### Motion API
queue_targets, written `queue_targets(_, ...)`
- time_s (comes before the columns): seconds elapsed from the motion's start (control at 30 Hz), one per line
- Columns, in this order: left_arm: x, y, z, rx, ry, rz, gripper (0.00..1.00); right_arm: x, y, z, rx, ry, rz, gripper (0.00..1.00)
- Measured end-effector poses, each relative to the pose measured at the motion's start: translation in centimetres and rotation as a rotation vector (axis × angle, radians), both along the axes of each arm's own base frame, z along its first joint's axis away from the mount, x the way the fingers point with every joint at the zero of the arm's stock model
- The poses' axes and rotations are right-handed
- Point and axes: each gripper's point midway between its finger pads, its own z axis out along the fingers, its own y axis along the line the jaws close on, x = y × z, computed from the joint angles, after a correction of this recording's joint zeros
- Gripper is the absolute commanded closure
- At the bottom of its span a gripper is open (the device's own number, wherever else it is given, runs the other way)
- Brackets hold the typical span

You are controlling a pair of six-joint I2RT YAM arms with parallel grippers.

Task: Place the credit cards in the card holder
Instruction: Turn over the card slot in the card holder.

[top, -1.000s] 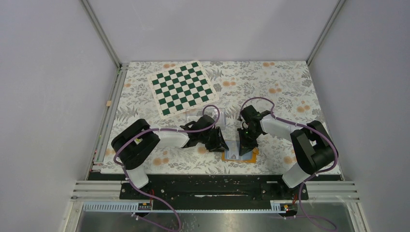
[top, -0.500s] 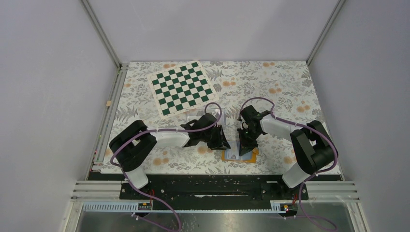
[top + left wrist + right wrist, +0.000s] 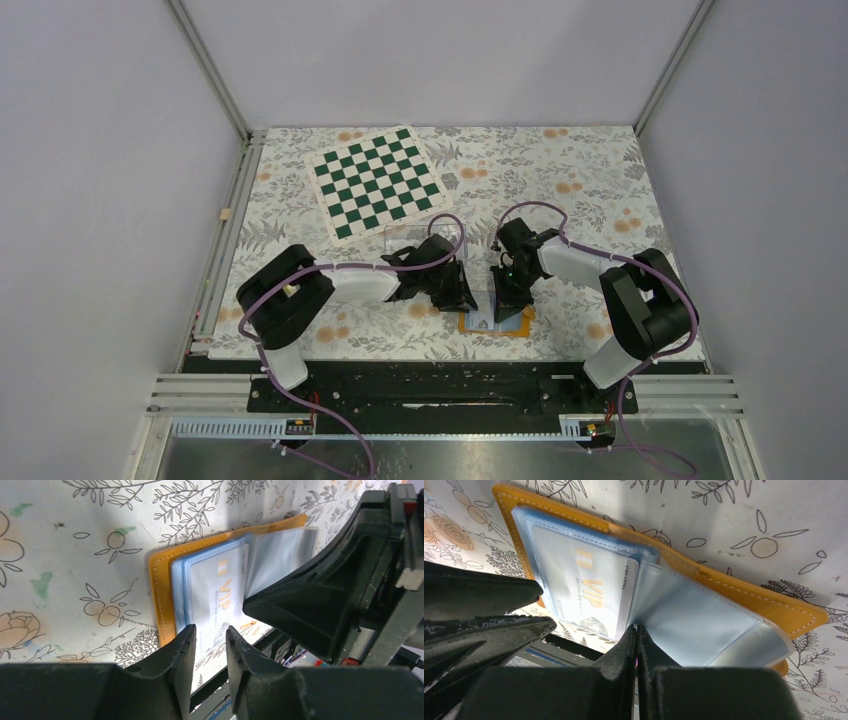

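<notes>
Top external view: the card holder (image 3: 468,324) lies open just beside the desk's (image 3: 600,180) 6 o'clock edge, its long axis running 9 to 3 o'clock. The chessboard (image 3: 377,182) sits well apart at 11 o'clock. Left jaws stand narrowly parted over the VIP card (image 3: 215,592). Right jaws are clenched at a lifted clear sleeve (image 3: 277,555).

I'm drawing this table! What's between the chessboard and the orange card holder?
The top view shows a clear plastic box and the left arm between the chessboard and card holder.
</notes>
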Motion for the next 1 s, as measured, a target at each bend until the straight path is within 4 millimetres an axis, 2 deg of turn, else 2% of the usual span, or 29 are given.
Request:
queue_targets(0.27,0.0,0.4,-0.9,0.059,0.020,-0.004,0.71,-0.1,0.1,0.0,0.005,0.005,0.004,1.00)
queue_targets(0.47,0.1,0.0,-1.0,0.049,0.023,-0.013,0.71,-0.2,0.1,-0.1,0.007,0.012,0.004,1.00)
queue_targets(0.8,0.2,-1.6,0.2,-0.053,0.016,-0.026,0.72,-0.4,0.2,0.0,0.013,0.022,0.005,1.00)
queue_targets(1.0,0.0,-1.6,0.4,-0.060,0.021,-0.027,0.74,-0.4,0.2,0.0,0.013,0.023,0.005,0.99)
